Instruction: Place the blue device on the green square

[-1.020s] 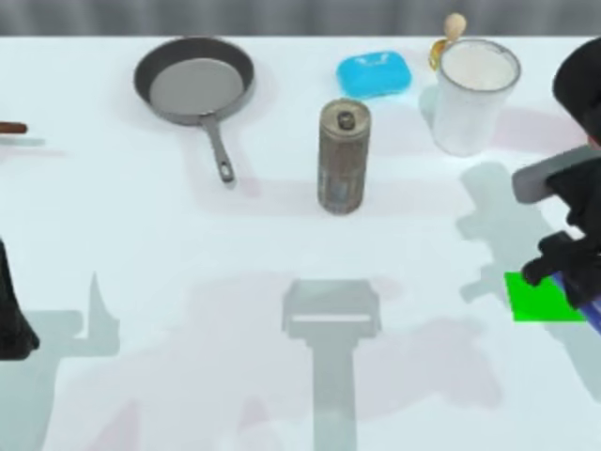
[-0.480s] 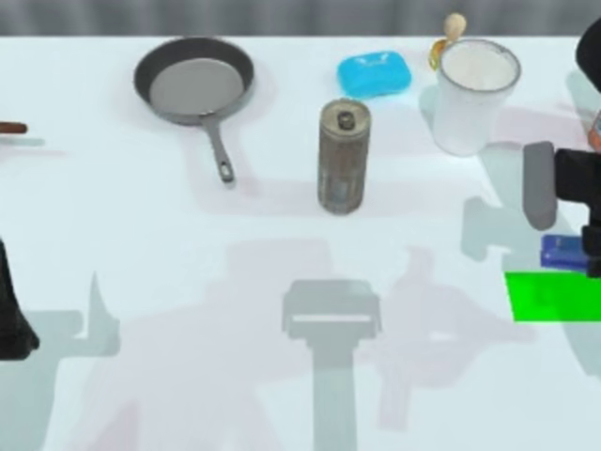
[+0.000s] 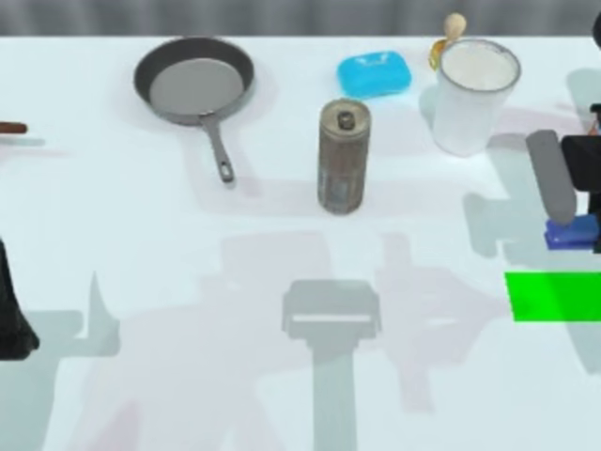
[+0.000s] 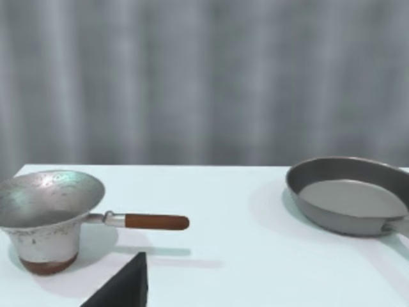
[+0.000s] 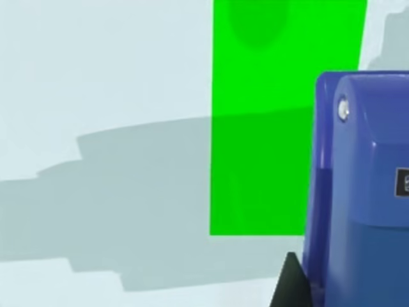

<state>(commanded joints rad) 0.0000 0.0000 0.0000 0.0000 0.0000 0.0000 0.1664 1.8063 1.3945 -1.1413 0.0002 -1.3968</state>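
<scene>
The left arm sits parked at the near left edge of the desk, its left claw (image 3: 14, 324) a dark shape there; whether it is spread or pressed together I cannot tell. The right arm reaches in from the right edge, just beyond the green square (image 3: 552, 296), with the right claw (image 3: 584, 230) pinching the blue device (image 3: 569, 235). In the right wrist view the blue device (image 5: 361, 192) fills the close foreground, lifted above the desk, with the green square (image 5: 275, 121) lying flat beneath and beside it, uncovered.

The desk (image 3: 282, 244) is pale white and crossed by grey shadows. Toward the middle stands an upright can (image 3: 344, 156). Farther back lie a frying pan (image 3: 195, 83), a cyan block (image 3: 374, 74) and a white cup (image 3: 476, 95). The left wrist view shows a small saucepan (image 4: 48, 217) with a brown handle, and a grey curtain behind.
</scene>
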